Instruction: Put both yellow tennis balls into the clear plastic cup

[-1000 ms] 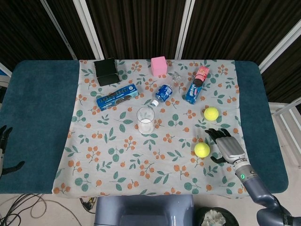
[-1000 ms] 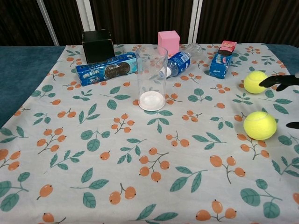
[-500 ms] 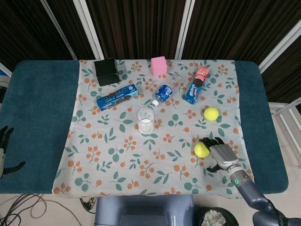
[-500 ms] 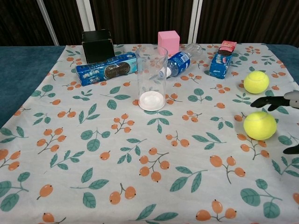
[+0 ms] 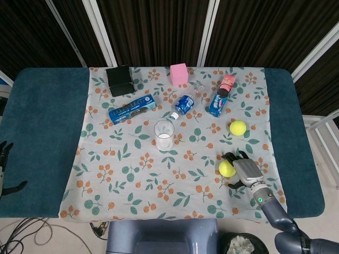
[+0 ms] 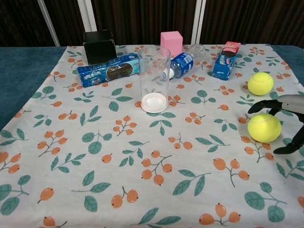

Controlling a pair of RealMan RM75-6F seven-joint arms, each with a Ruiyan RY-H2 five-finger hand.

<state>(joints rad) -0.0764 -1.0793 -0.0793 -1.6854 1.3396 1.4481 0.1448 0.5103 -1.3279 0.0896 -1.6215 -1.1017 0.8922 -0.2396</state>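
Note:
The clear plastic cup (image 5: 164, 135) (image 6: 154, 78) stands upright mid-cloth with a white disc at its bottom. One yellow tennis ball (image 5: 226, 168) (image 6: 264, 128) lies on the cloth at the near right. My right hand (image 5: 246, 170) (image 6: 287, 102) sits just right of it, fingers arched over its far side and thumb low at its near side, not closed on it. The second ball (image 5: 238, 127) (image 6: 261, 83) rests further back, free. My left hand (image 5: 4, 159) hangs off the table's left edge, fingers apart and holding nothing.
Along the back of the floral cloth (image 5: 127, 174) lie a black box (image 5: 119, 80), a pink cube (image 5: 179, 73), a blue cookie pack (image 5: 132, 109), a toppled water bottle (image 5: 185, 103) and a second cookie pack (image 5: 221, 96).
My right hand has slid left and closer to the near ball, its fingers now curving around it. Both balls and the cup stay put.

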